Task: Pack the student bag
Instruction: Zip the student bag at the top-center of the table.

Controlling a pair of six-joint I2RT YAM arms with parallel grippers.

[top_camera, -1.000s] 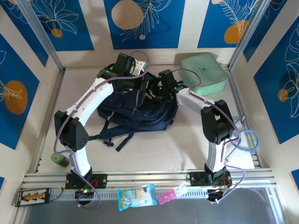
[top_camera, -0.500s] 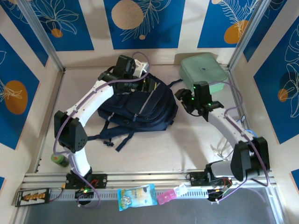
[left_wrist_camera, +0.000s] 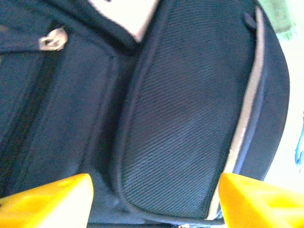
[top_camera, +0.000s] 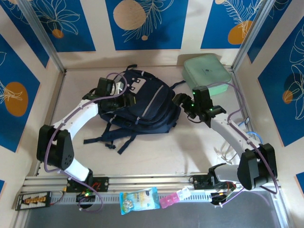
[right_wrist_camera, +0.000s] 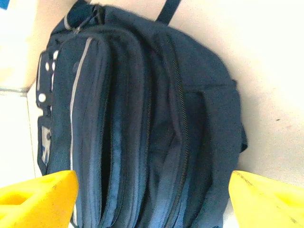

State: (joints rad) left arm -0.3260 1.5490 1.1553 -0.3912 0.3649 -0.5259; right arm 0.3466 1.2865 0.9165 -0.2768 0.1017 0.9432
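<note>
Since a second ago I've watched both arms come off the student bag: the left gripper has backed to the bag's left upper edge, and the right gripper has swung out just beside its right side. That has uncovered the light grey patch.

Both sets of jaws are released. In each wrist view the yellow fingers stand wide apart with nothing clamped between them.

The bag lies flat on the table between the two grippers. Its shoulder straps trail out toward the near left, and the mint green case sits behind it to the right.

I judge the bag to be soft and floppy. The woven fabric should sag and bunch if pinched mid-panel, and it looks light and fairly flat. I'd take it by a firm seam, by the metal zip pull to open a pocket, or by the strap at its top.

I can read no brand or writing on it. The grey patch carries dark dots only, and the pale stripe is plain.
</note>
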